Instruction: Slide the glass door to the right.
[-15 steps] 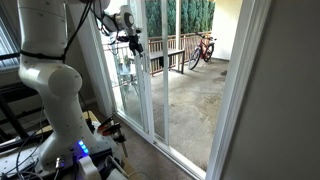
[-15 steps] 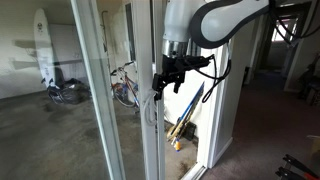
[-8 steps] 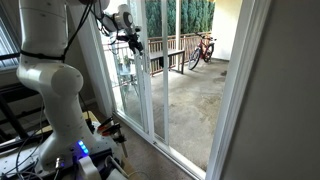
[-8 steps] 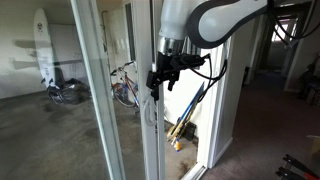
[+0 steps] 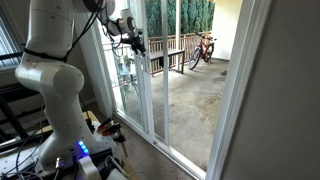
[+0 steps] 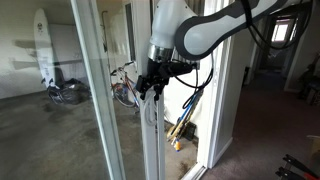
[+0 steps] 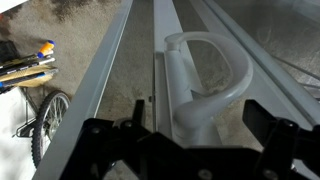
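Wrist view, starting left of the pull handle point(image 7: 180, 80): there's a bike wheel point(image 7: 45, 125) showing through the open doorway, partly hidden by the white door frame. Next comes the gripper point(image 7: 185, 140), dark and blurry along the bottom. Its jaws are spread wide, with the handle's lower end sitting between the fingers point(image 7: 100, 140). I can't tell if either finger actually touches it, and nothing's clamped. The handle sits on the white stile of the glass door point(image 7: 165, 25), which runs up the middle with both its ends out of shot. In both exterior views the claw is pressed up by that stile and mostly hides the handle point(image 6: 150, 105), and it's too small there to read the jaws.
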Motion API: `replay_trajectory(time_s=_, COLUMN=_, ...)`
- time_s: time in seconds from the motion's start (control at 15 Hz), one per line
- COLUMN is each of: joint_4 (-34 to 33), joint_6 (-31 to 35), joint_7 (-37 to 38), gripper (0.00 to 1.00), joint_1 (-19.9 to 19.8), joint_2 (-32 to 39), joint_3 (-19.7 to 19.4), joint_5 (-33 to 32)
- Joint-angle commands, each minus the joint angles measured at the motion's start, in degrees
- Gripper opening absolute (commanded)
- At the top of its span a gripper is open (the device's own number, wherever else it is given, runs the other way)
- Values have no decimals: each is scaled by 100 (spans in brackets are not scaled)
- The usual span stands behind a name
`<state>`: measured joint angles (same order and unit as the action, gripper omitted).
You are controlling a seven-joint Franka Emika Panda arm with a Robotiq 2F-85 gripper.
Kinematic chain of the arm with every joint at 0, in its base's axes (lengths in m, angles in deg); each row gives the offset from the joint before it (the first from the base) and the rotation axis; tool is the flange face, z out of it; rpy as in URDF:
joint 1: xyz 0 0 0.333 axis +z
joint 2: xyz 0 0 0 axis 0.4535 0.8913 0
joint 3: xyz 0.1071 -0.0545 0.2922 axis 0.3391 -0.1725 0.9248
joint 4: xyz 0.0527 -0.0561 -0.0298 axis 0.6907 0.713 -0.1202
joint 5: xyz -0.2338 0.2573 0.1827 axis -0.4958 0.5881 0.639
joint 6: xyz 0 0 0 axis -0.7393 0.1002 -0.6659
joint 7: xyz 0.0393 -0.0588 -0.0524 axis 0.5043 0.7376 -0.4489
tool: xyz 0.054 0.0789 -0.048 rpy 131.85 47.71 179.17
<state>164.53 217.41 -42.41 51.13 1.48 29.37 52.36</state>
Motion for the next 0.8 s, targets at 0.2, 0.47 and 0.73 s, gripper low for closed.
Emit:
replay_trajectory(time_s=0.2, joint_4=-385, joint_6=-31, joint_7=-224, gripper=100, joint_1=32, joint_2=211, joint_3=-221, joint_5=167)
replay_trajectory(time_s=0.47, joint_4=-457, joint_6=-456, joint_7=-344, gripper=100, joint_1=-73, joint_2=184, joint_3=-212, joint_5=477)
replay_trajectory(time_s=0.73, joint_4=-483, joint_6=-1265, joint_7=-371, gripper=100, joint_1=-29, joint_2=144, joint_3=-314, joint_5=479)
